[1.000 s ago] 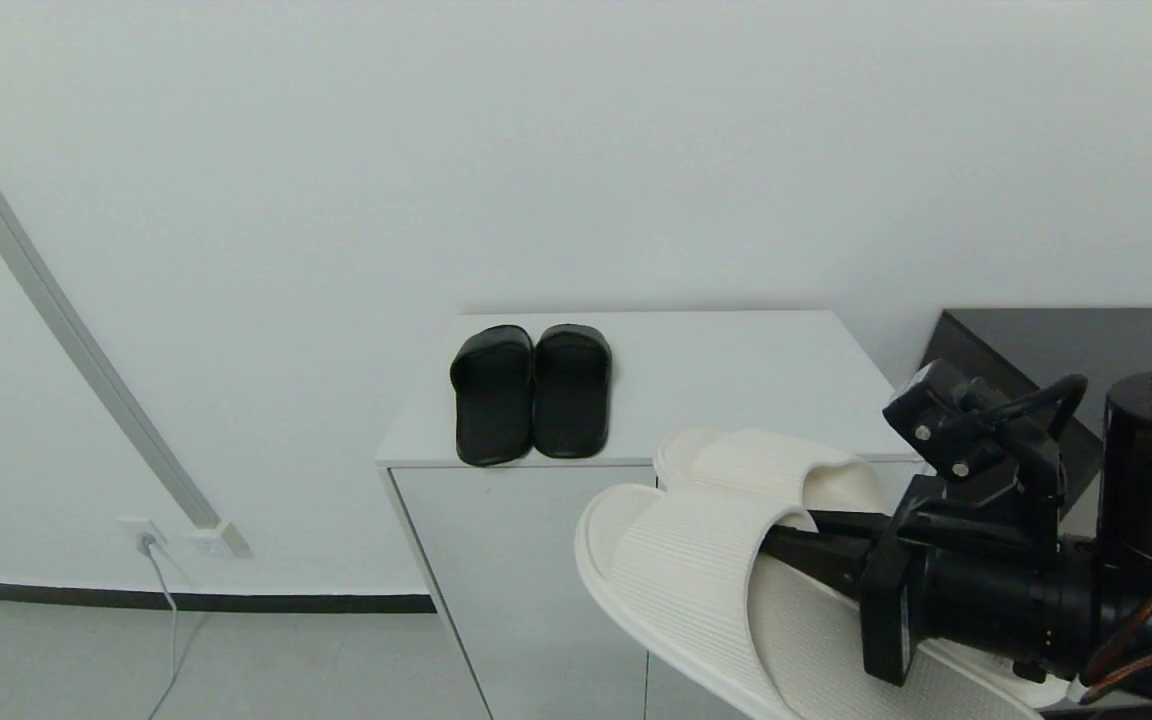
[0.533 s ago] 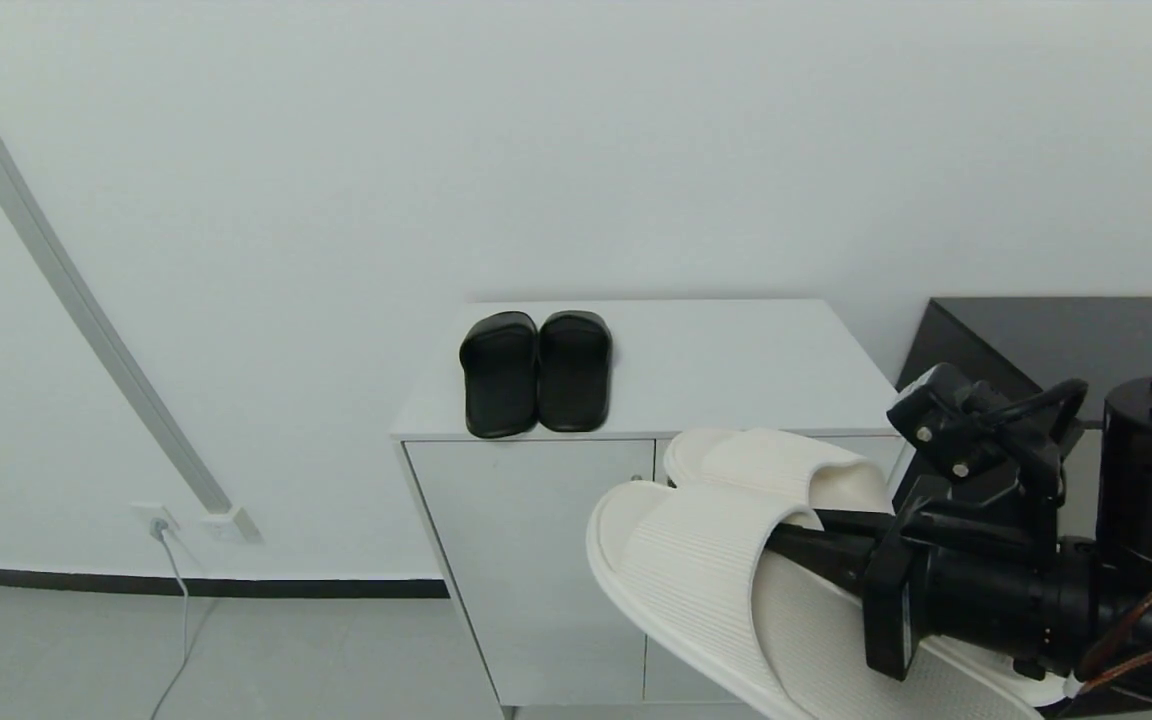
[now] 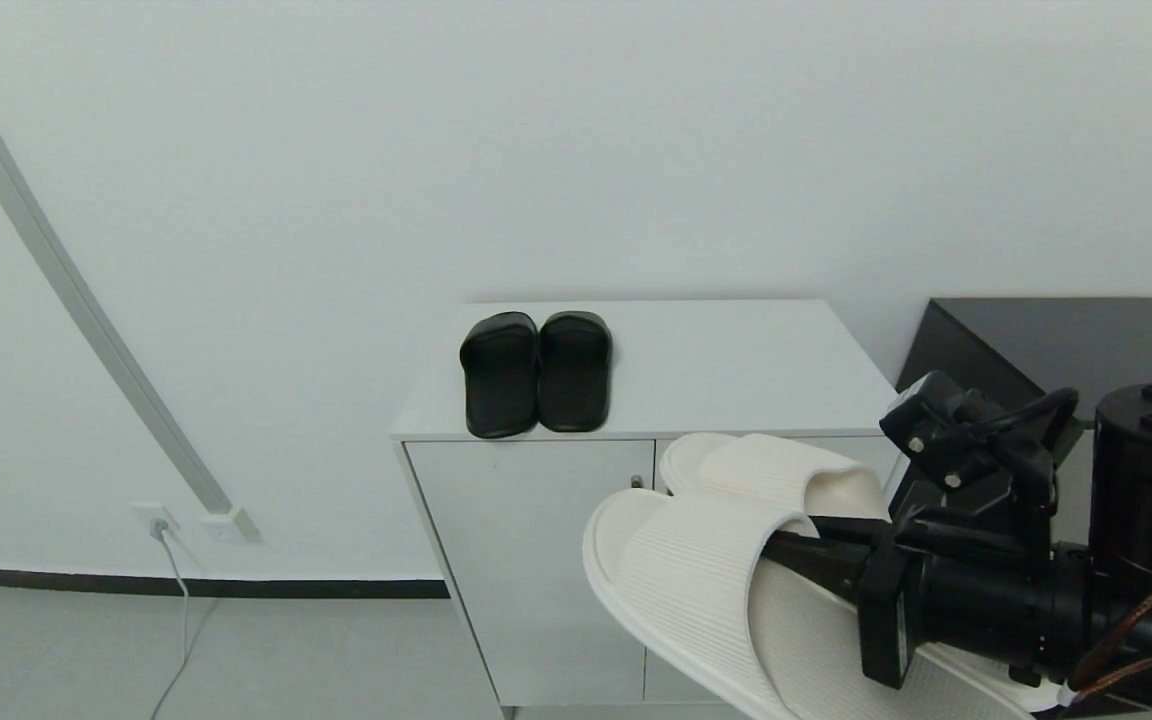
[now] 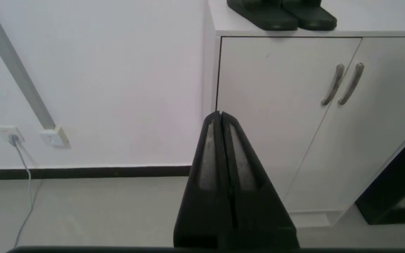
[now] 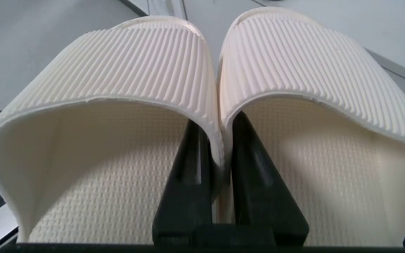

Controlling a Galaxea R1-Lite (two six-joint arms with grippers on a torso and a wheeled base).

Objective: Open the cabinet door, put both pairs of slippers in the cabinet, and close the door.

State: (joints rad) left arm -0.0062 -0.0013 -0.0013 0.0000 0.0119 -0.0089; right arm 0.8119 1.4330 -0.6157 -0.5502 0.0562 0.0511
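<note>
White wall (image 3: 576,150) backs a shut cabinet (image 3: 736,370) topped with black slippers (image 3: 536,372); right gripper (image 5: 220,151) clamps white slippers (image 5: 118,91), seemingly by their straps, left gripper (image 4: 221,121) clenched empty.

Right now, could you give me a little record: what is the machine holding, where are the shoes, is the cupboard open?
Right gripper: shut on the white slippers, pinching both inner edges together
Left gripper: shut, empty, pointing toward the cabinet
Black slippers: side by side on the cabinet top, near its front left
Cabinet doors: both closed
Handles: two, side by side where the doors meet
</note>
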